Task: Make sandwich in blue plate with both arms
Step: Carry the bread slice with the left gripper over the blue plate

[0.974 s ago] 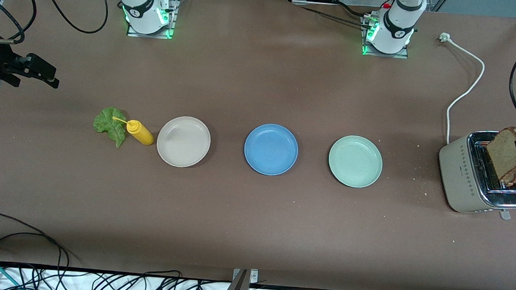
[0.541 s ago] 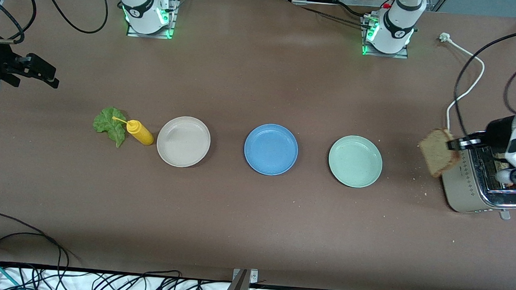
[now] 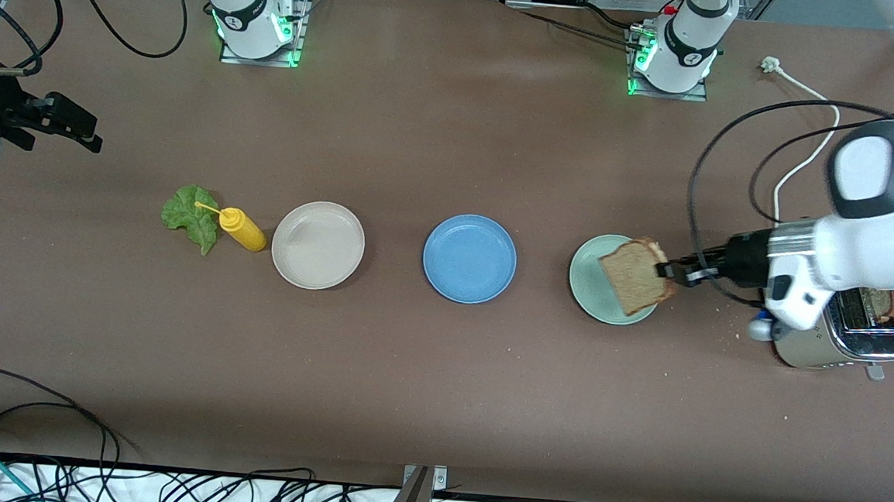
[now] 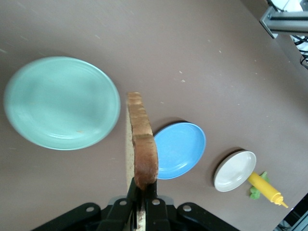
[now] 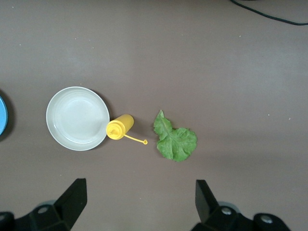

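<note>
My left gripper [image 3: 667, 270] is shut on one edge of a brown toast slice [image 3: 632, 276], which it holds over the pale green plate [image 3: 596, 291]. In the left wrist view the toast slice [image 4: 142, 144] stands edge-on out of the left gripper [image 4: 142, 192]. The blue plate [image 3: 469, 258] sits bare mid-table and also shows as the blue plate [image 4: 180, 149]. The lettuce leaf [image 3: 191, 216] lies on the table toward the right arm's end. My right gripper [image 5: 139, 192] waits open in the air there, with nothing between its fingers and the lettuce leaf [image 5: 175, 139] below it.
A yellow squeeze bottle [image 3: 243, 229] lies between the lettuce and a beige plate [image 3: 318, 245]. A toaster [image 3: 837, 345] stands at the left arm's end with its white cord [image 3: 806, 160] running toward the bases. Crumbs lie beside it.
The left gripper has carried the toast slice from above the toaster across to over the pale green plate. The right arm has stayed still.
</note>
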